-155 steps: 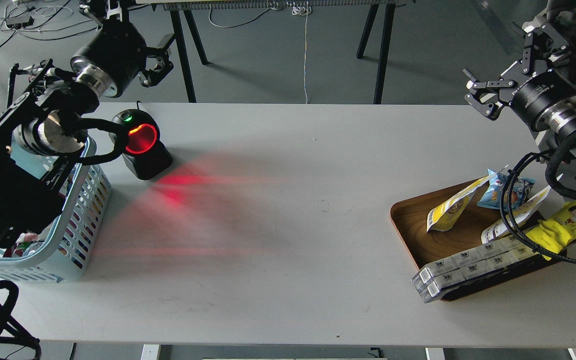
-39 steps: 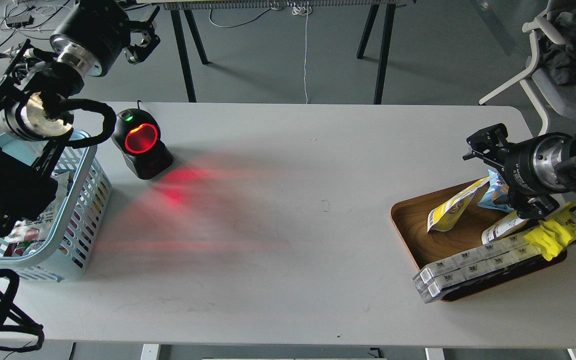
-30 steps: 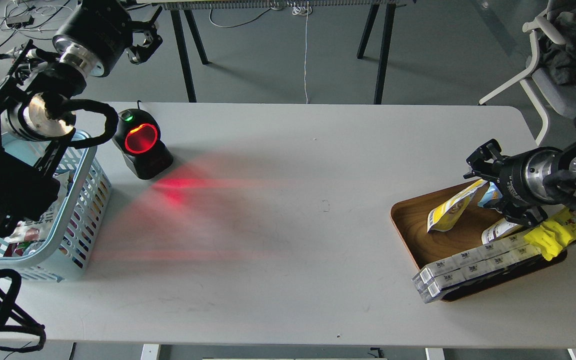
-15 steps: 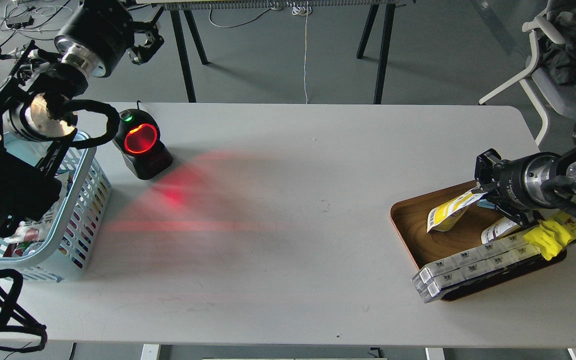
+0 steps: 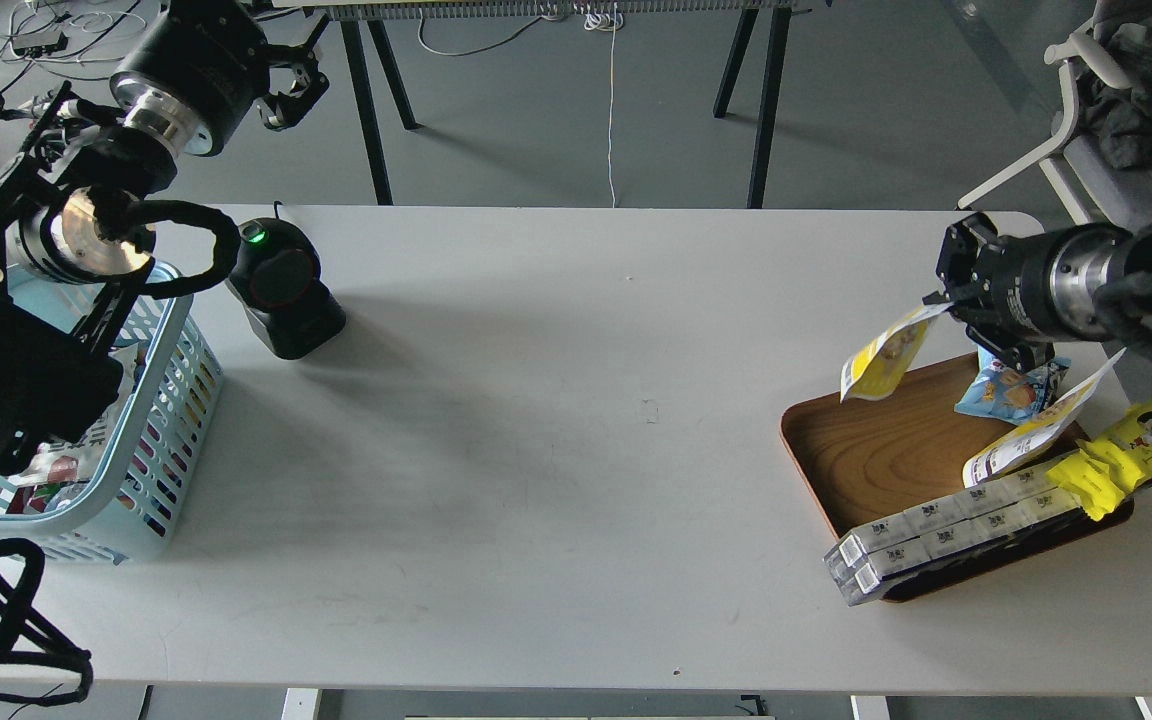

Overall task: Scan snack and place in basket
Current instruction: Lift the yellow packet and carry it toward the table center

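Observation:
My right gripper (image 5: 948, 300) is shut on the white top edge of the snack (image 5: 881, 355), a flat yellow and white pouch. It hangs tilted in the air above the left part of the brown wooden tray (image 5: 871, 460). The light blue slotted basket (image 5: 161, 420) stands at the table's left edge, partly hidden by my left arm, with several packets inside. My left gripper (image 5: 294, 85) is raised beyond the table's back left corner, empty, its fingers apart.
A black barcode scanner (image 5: 281, 290) with a green light stands right of the basket. The tray holds a second yellow-white pouch (image 5: 1031, 435), a small blue packet (image 5: 1011, 390), an all-yellow bag (image 5: 1126, 455) and long white boxes (image 5: 946, 535). A chair (image 5: 1101, 130) stands at back right.

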Motion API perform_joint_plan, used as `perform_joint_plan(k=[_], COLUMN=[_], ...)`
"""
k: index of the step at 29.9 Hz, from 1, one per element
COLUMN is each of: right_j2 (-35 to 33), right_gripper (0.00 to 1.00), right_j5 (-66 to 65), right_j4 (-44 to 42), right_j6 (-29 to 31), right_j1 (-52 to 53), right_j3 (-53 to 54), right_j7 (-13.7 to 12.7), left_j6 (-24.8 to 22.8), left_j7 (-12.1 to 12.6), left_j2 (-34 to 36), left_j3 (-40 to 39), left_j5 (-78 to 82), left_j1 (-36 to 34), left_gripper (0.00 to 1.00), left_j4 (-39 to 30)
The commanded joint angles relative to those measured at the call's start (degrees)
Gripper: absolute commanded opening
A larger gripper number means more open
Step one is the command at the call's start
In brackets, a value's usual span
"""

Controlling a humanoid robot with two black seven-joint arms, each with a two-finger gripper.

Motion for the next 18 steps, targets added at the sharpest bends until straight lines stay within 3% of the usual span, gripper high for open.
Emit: perform_joint_plan(k=[1,10,18], right_j2=[3.74,19.46,35.55], right_gripper=[0.0,0.0,0.0], right_j5=[5.12,16.37,18.49], right_j4=[-1.05,-13.43,-25.04], right_j6=[-0.47,-2.31,-3.9], right_j1=[4.76,4.94,-3.58], right_j3=[0.59,8.15,13.51], right_j7=[-0.15,-0.24,-0.24], left_j6=[0.08,0.08,-0.01], left_j7=[0.06,-0.03,-0.03], left_j2=[0.05,-0.04,0.05], left_j3=[0.02,-0.07,-0.07], left_j5=[0.07,0.07,0.07], left_j1=[-0.26,-0.69,-0.7], left_gripper=[1.0,1.0,1.0], left_j4=[0.0,0.0,0.0])
